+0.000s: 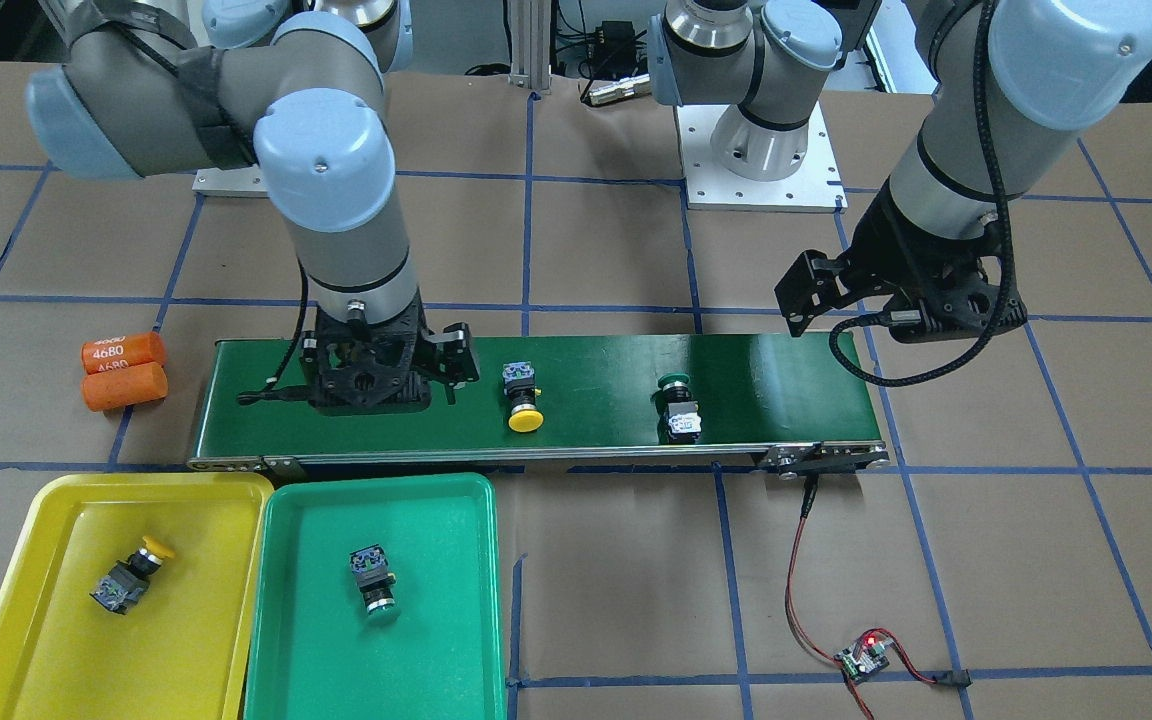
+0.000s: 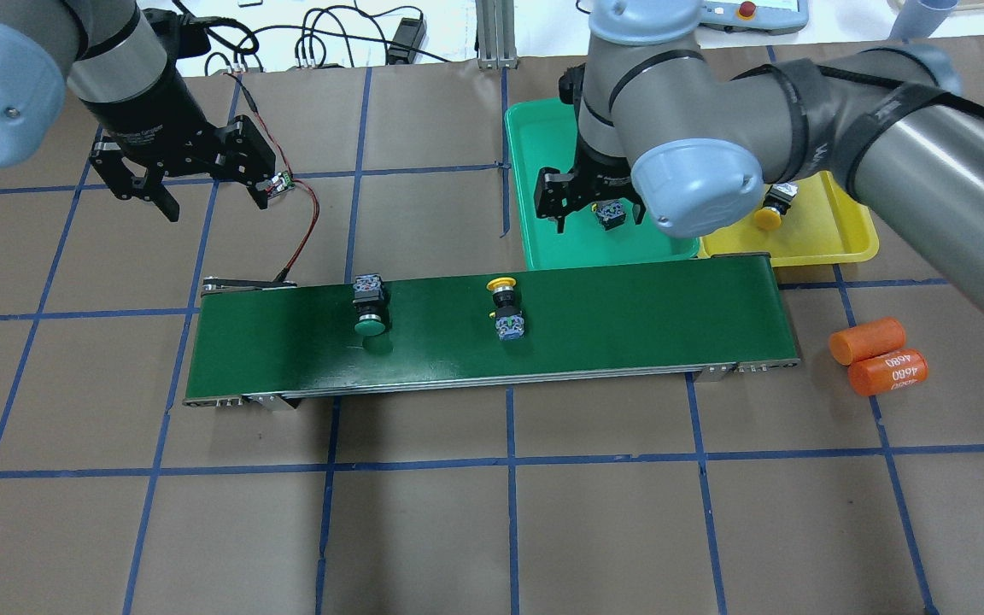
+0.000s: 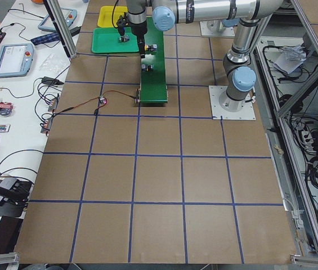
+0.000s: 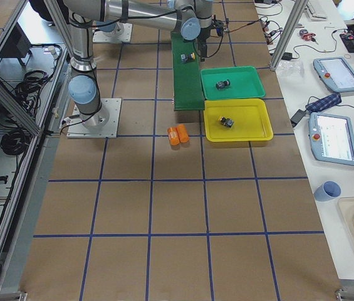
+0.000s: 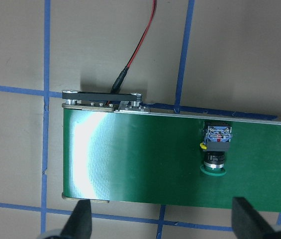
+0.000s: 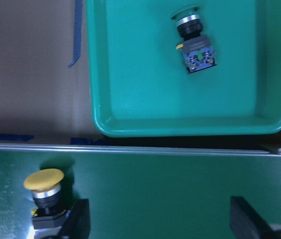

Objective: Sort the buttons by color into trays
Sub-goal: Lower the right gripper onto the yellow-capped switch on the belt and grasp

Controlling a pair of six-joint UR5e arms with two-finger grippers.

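Observation:
A yellow button [image 1: 524, 398] and a green button [image 1: 678, 405] lie on the dark-green belt [image 1: 586, 365]. Another yellow button [image 1: 131, 575] lies in the yellow tray [image 1: 136, 482], and another green button [image 1: 373, 580] lies in the green tray [image 1: 376, 485]. My right gripper [image 1: 366, 385] is open and empty above the belt's tray end. In the right wrist view the belt's yellow button [image 6: 43, 191] shows beside one finger. My left gripper [image 2: 210, 192] is open and empty, high above the belt's other end. The left wrist view shows the belt's green button [image 5: 216, 149].
Two orange cylinders [image 1: 124, 370] lie on the table off the belt's tray end. A small circuit board [image 1: 861, 658] with a red-black wire [image 1: 794, 570] sits near the belt's other end. Blue tape lines grid the brown table.

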